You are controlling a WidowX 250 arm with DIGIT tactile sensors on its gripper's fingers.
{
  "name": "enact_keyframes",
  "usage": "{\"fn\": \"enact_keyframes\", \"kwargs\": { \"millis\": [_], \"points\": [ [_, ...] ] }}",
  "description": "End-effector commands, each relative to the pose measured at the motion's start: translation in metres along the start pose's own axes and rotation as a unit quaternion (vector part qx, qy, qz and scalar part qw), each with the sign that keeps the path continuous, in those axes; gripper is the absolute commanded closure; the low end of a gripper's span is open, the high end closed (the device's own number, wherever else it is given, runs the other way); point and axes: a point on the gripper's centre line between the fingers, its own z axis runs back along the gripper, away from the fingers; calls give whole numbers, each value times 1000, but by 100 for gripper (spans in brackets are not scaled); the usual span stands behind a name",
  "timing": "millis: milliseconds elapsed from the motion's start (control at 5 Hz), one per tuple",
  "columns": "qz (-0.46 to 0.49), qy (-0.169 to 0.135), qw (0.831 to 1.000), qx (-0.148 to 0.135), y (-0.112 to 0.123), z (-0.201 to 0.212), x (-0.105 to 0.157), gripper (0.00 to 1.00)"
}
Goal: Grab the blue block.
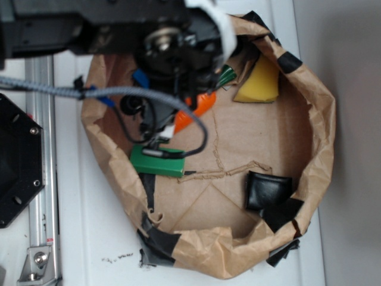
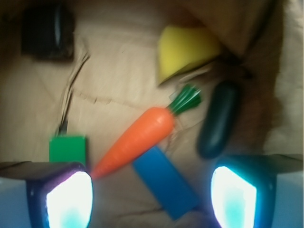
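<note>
Between the two fingertips, in the wrist view, lies the blue block (image 2: 166,183), flat on the brown paper and set diagonally, its lower end nearer the right finger. The gripper (image 2: 151,197) is spread wide: the left fingertip (image 2: 69,199) and the right fingertip (image 2: 233,197) stand well apart, with nothing held and neither pad touching the block.

Ahead of the fingers, the orange carrot (image 2: 137,142) lies at a slant, its pointed tip just beside the left fingertip and its green leaf end pointing away toward the right. One long side of the carrot runs just beside the upper end of the blue block; contact cannot be confirmed.

Above the left fingertip sits the green block (image 2: 69,148), apart from the carrot. Above the right fingertip lies a dark oblong object (image 2: 218,126), tilted. Farther ahead is a yellow wedge (image 2: 183,50), and far ahead to the left a black object (image 2: 47,31).

In the exterior view, the arm covers the blue block almost entirely. The paper bag wall (image 1: 321,119) rings all objects, including the green block (image 1: 158,161) and the yellow wedge (image 1: 259,80).
</note>
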Motion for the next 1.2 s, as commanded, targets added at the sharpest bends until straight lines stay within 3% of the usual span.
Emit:
{"fn": "enact_keyframes", "kwargs": {
  "millis": [0, 200, 400, 800, 1000],
  "points": [
    [-106, 36, 992, 52, -27, -45, -15, 0],
    [-101, 38, 994, 30, -9, -52, -21, 0],
    [-112, 40, 992, 26, 1, -65, -11, 0],
    [-131, 49, 989, 37, 6, -70, -7, 0],
    [-147, 43, 987, 45, 22, -64, -11, 0]
  ]
}}
